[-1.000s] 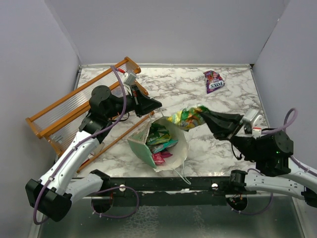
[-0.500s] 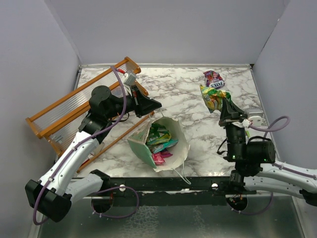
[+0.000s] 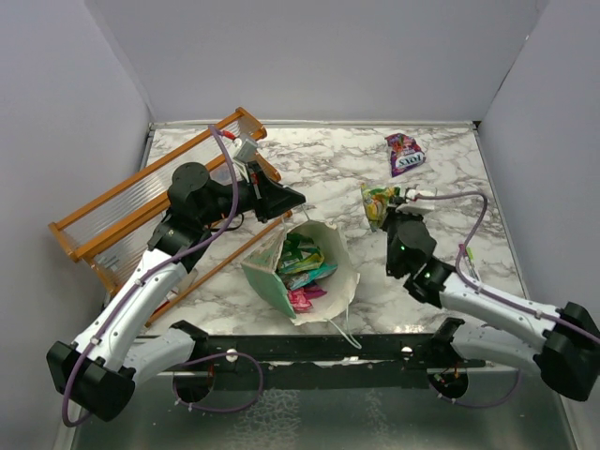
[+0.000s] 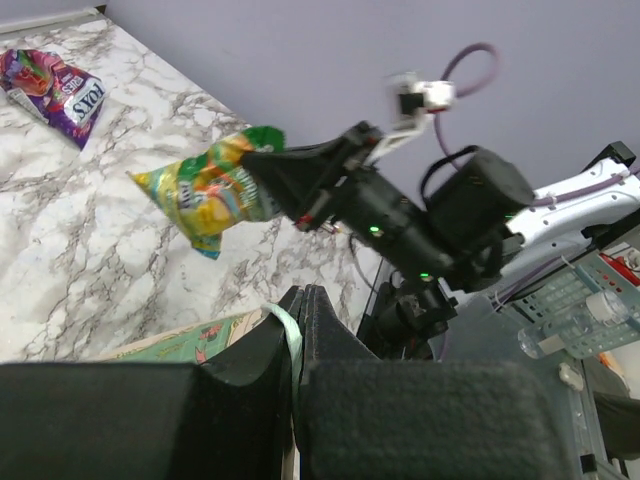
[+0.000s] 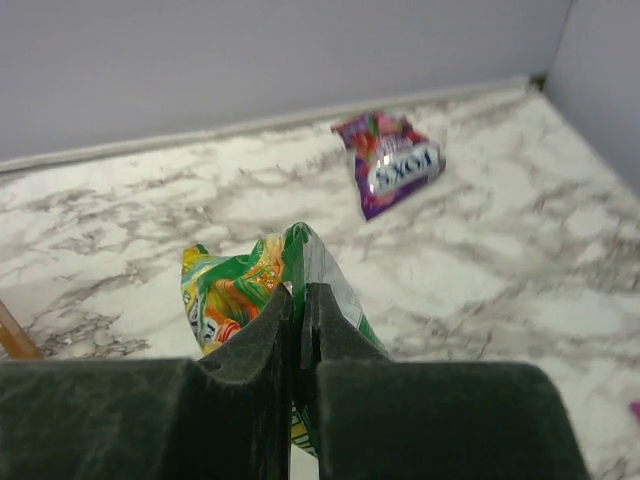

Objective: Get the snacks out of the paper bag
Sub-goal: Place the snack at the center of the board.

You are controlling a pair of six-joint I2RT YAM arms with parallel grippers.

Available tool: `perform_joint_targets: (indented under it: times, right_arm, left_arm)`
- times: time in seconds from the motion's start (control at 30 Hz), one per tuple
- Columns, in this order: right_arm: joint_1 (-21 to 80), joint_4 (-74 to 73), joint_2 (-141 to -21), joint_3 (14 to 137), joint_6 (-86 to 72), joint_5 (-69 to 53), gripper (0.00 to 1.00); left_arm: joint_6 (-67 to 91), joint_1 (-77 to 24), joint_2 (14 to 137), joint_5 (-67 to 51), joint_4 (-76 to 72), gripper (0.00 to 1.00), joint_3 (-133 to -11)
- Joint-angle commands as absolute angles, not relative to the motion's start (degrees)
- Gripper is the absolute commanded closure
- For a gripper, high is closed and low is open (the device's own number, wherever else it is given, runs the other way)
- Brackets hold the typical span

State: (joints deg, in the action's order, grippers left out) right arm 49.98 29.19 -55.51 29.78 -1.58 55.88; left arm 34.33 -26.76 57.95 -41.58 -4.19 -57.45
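The mint-green paper bag (image 3: 281,277) lies open on the marble table, with several bright snack packets (image 3: 302,262) inside. My left gripper (image 3: 298,199) is shut on the bag's handle and holds it up. My right gripper (image 3: 387,204) is shut on a green-and-yellow snack packet (image 3: 376,200), holding it above the table right of the bag; it also shows in the right wrist view (image 5: 225,290) and the left wrist view (image 4: 205,190). A purple snack packet (image 3: 405,153) lies at the far right of the table, also in the right wrist view (image 5: 392,165).
An orange wooden rack (image 3: 141,202) stands at the left, under my left arm. Grey walls close the table on three sides. A black rail (image 3: 309,349) runs along the near edge.
My right gripper carried the green-and-yellow packet from above the bag out to the right, then swung back left and lower. The left gripper kept hold of the bag's handle.
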Motion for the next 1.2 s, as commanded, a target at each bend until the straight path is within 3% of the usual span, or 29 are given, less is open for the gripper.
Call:
perform_joint_targets:
  times: [0.0,0.1,0.37,0.57,0.8,1.0,1.17]
  right_arm:
    - [40.97,14.37,-65.43,36.02,-38.9,51.4,0.98]
    - [34.99,5.87,-74.76,42.6,-54.63,49.72,0.98]
    - [25.57,5.89,-96.31,60.9,-70.07,44.82,0.98]
    - [19.56,8.65,-109.98,73.6,-75.23,40.9,0.98]
    - [16.68,14.63,-121.23,80.37,-75.7,44.64,0.95]
    - [14.59,17.05,-124.47,79.67,-77.21,40.64,0.83]
    - [14.5,16.48,-116.2,69.83,-77.12,35.8,0.47]
  left_arm:
    - [34.1,-26.89,56.7,-40.41,-4.56,1.0,-58.04]
    - [34.66,-26.89,56.82,-40.51,-5.43,1.0,-57.65]
    - [36.22,-26.85,57.49,-41.8,-6.54,1.0,-57.86]
    - [36.87,-26.89,56.84,-41.4,-6.58,1.0,-57.33]
    - [38.17,-26.9,56.03,-41.07,-7.53,1.0,-56.96]
    - [38.71,-26.84,55.97,-41.21,-7.34,1.0,-57.18]
    - [39.11,-26.89,55.88,-41.07,-7.75,1.0,-56.52]
